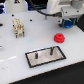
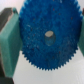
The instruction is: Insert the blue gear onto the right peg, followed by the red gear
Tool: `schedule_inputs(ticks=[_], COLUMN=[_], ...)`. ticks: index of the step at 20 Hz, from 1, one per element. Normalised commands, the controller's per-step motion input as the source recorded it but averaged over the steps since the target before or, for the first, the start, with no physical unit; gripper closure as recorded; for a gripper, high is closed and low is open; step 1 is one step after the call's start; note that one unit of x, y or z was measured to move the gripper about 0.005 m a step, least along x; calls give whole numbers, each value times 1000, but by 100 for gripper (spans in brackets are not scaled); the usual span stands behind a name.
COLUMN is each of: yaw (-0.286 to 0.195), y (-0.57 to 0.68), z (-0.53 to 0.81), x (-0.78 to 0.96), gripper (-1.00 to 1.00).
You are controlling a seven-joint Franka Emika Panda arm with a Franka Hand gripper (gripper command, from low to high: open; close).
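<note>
The blue gear point(image 2: 47, 37) fills the wrist view, a toothed disc with a small centre hole. My gripper point(image 2: 46, 40) is shut on it, with green finger pads point(image 2: 9, 42) against its two sides. In the exterior view the gripper point(image 1: 65, 21) hangs at the back right, above the white table, and I can make out the blue gear there. The red gear point(image 1: 60, 37) lies flat on the table below and in front of the gripper. The right peg point(image 1: 50, 50) stands on the black-rimmed grey plate point(image 1: 56, 56), to the exterior view's left of the red gear.
The left twin peg point(image 1: 37, 54) stands on the same plate. A beige block-like fixture point(image 1: 18, 27) stands at the exterior view's left. The robot's arm and dark clutter fill the back edge.
</note>
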Motion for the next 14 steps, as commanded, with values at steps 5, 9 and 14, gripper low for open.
schedule_inputs(ticks=[5, 9, 14], yaw=[0, 0, 0], y=[-329, -329, -307], z=[579, 562, 453], x=[565, 627, 704], gripper=[100, 100, 100])
